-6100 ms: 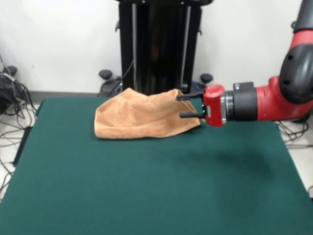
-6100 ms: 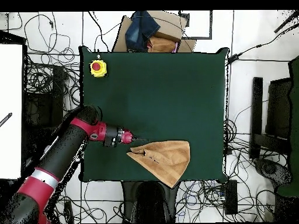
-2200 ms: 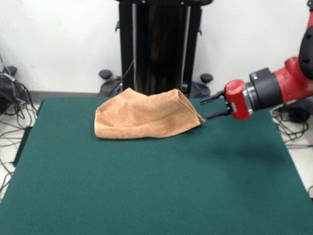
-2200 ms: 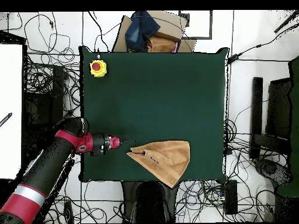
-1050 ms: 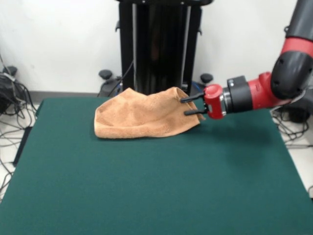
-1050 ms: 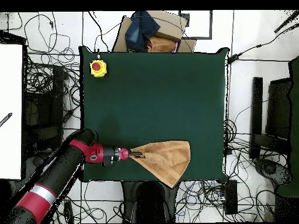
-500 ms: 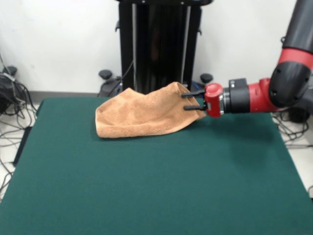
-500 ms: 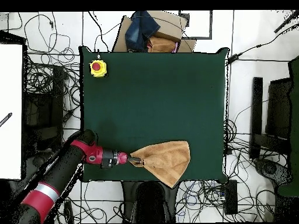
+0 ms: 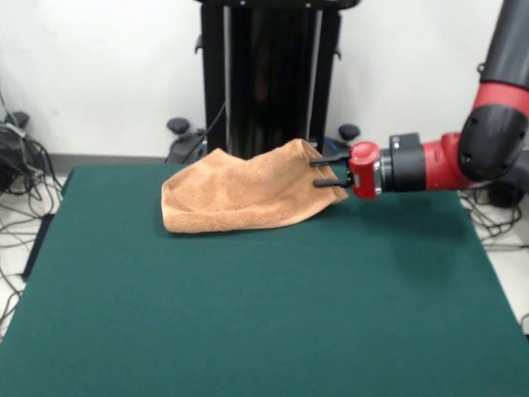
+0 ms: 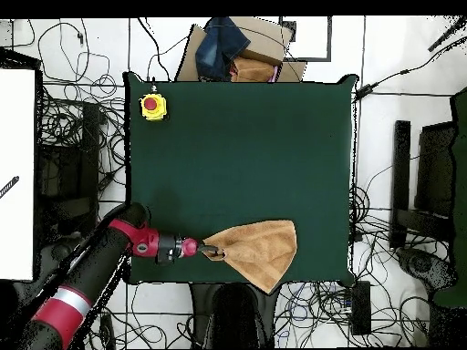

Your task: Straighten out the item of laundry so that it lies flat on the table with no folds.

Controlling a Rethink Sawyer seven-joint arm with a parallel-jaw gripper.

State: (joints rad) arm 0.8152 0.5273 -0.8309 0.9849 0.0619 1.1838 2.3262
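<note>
The gripper (image 9: 329,171) is seen at the end of a red and black arm (image 9: 430,162) that lies sideways, low over the counter (image 9: 248,314). Its two thin black fingers (image 9: 327,160) are set one above the other, with a small gap between them, and the corner of the peach-orange towel (image 9: 240,198) is in that gap. But the towel's corner is not being held by the gripper.

From the gripper the towel spreads away toward the middle of the counter's far side. That corner is lifted a little off the green top. The rest of the towel lies on the counter in a lumpy heap, with a fold along its low edge. It is not flat.

In the overhead view the gripper (image 10: 208,250) is seen at the pointed tip of the towel (image 10: 258,252). The towel gets wider away from the gripper, like a fan. It lies close to the counter's (image 10: 246,146) edge on the robot's side. The arm (image 10: 100,273) reaches out over the counter's corner behind the gripper.

A yellow box with a red button (image 10: 152,106) is seen on the counter, well apart from the gripper, at the far corner on the arm's side. Some boxes and a dark blue cloth (image 10: 224,46) lie past the counter's far edge.
</note>
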